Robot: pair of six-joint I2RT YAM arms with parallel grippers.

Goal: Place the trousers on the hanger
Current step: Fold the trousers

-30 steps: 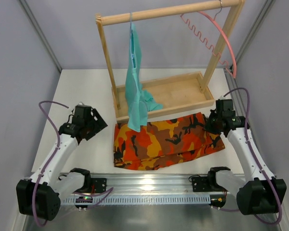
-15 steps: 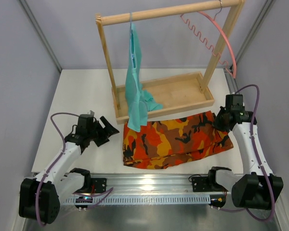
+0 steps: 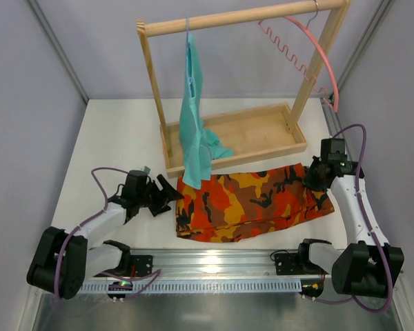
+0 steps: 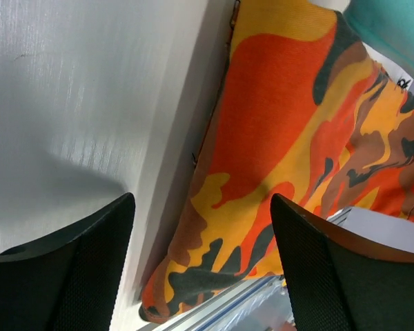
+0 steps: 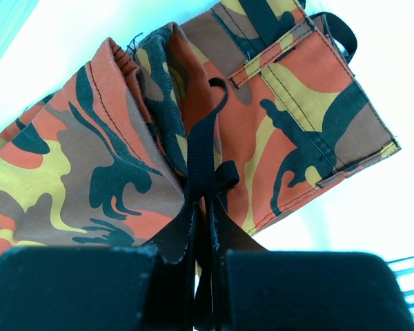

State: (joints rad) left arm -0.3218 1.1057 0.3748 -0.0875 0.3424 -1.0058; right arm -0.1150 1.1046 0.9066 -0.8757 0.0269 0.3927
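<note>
Trousers [image 3: 252,203]: camo cloth in orange/red/yellow/brown/black, folded and lying flat on the counter [image 3: 117,138], just in front of the rack's tray [image 3: 262,131]. Waistband end is to the right, by the R arm.
Hanger [image 3: 310,52]: pink w/ wavy notched bar, hung by its metal hook at the right end of the rack [image 3: 241,18] top rail. Curved arm sweeps down past the right post. It's well above the trousers, and they're not on it yet.
Left claw [image 3: 169,196]: low over the counter, just beside the trousers' left edge and pointing at it. Jaws stand wide apart w/ nothing between them. In the wrist view [image 4: 200,276] the left finger sits clear of the cloth and the right one is over it.
Right claw [image 3: 316,181]: at the trousers' right end, jaws closed tight. The wrist view [image 5: 193,276] shows a black strap [image 5: 203,158] from the waistband pinched between the fingers.
Teal garment [image 3: 193,131]: hangs from the left part of the rail on a thin hanger, bottom draped over the tray's front edge. Its tip overlaps the trousers' far-left corner from above, but touching or not, can't tell.
</note>
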